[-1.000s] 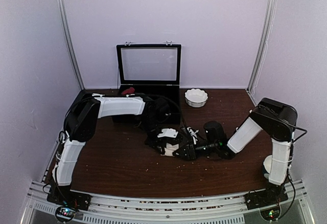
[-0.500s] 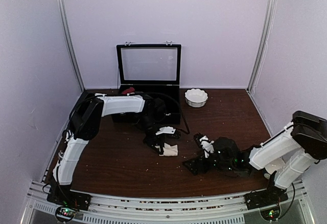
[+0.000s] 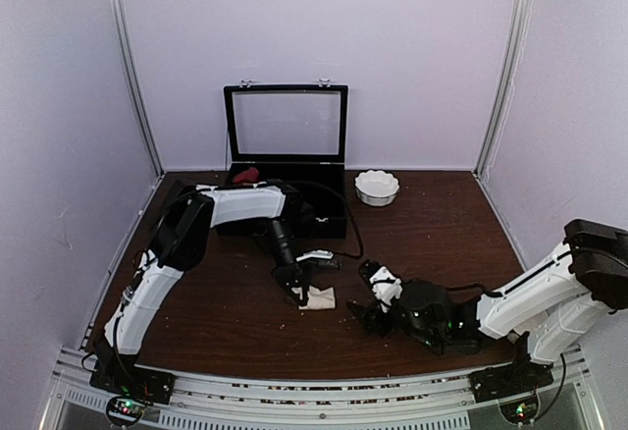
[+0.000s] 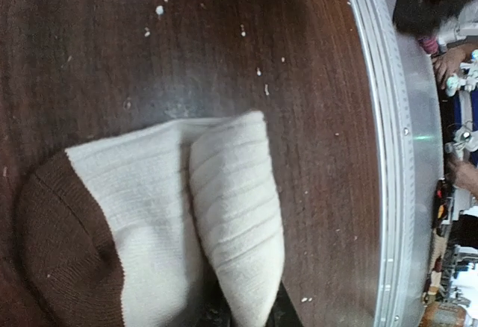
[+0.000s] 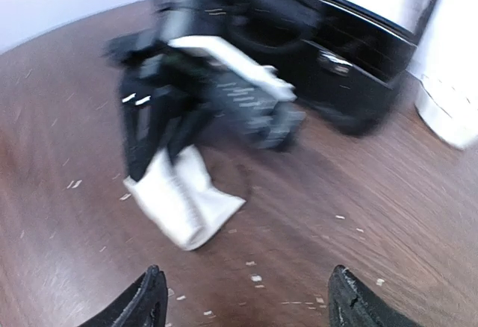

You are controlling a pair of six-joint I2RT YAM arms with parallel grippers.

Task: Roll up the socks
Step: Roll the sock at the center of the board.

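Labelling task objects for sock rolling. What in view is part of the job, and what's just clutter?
Job: cream-and-brown sock, pinched by left gripper; right gripper, open nearby.
Clutter: black case, red bundle, white bowl, crumbs.

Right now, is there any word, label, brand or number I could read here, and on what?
None can be read. The cream sock, the black case and the white bowl show no print; the clutter at the left wrist view's right edge is too small and blurred to tell.
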